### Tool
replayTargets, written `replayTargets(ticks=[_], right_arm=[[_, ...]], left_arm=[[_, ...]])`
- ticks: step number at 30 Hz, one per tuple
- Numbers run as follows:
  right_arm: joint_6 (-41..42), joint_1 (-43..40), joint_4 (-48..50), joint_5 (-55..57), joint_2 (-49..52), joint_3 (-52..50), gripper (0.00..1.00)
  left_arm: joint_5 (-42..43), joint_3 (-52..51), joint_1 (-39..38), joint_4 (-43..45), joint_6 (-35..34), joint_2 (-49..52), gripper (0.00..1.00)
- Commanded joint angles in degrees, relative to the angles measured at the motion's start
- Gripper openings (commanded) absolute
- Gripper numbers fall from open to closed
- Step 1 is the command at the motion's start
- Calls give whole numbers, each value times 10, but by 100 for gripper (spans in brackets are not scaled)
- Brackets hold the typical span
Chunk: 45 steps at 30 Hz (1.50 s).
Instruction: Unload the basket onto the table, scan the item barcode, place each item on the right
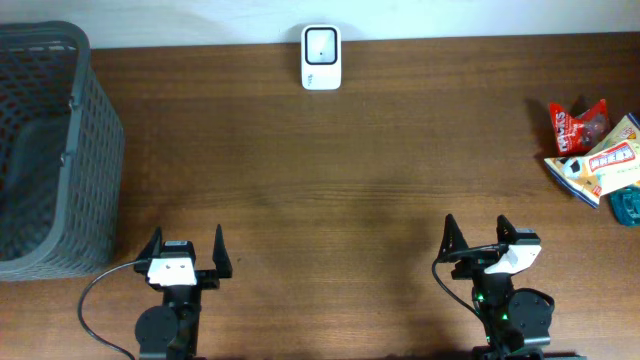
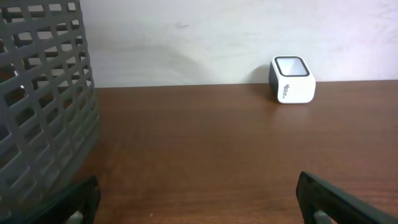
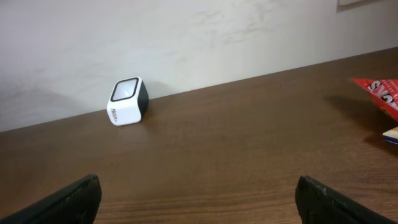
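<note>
Looking down on a dark wooden bench (image 1: 330, 170) with both arms set along the lower edge of the frame. Finding the left claw (image 1: 187, 240) at lower left, spread wide apart, gripping nothing, over bare wood. Finding the right claw (image 1: 477, 228) at lower right, likewise spread wide and gripping nothing. Seeing, in each wrist view, only the dark fingers (image 2: 329, 199) in the bottom corners, far apart, with bare bench between them.

Placing the white scanner (image 1: 321, 57) at top centre of the overhead frame, at the far edge of the bench by the pale wall (image 2: 217, 37), its dark-rimmed window facing upward, well apart from both claws.

Placing a small heap of snack packets (image 1: 592, 150) at the right edge of the overhead frame, overlapping one another: a red packet (image 1: 578, 125) uppermost in the frame, a white and yellow packet (image 1: 605, 160) below it, a teal packet (image 1: 628, 205) lowest and cut by the frame edge. Catching just a corner of the red packet at the right edge of the right wrist view. Too small to make out a barcode on any of them.

Noting a grey lattice basket (image 1: 45, 150) filling the upper left of the overhead frame, at the left end of the bench, well apart from scanner and packets.
</note>
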Motion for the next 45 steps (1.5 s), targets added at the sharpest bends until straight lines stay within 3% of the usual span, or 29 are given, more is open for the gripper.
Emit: replayTargets(ticks=[1,37,45], right_arm=[[-6,4,-1,-1,-4,-5,99],[-6,4,-2,10,-4,-5,99],[-90,4,-3,6,-4,-5,98]], left_arm=[[12,-5,3,1,-8,-6,99],[12,-5,3,1,-8,-6,99],[12,-5,3,2,-8,-6,99]])
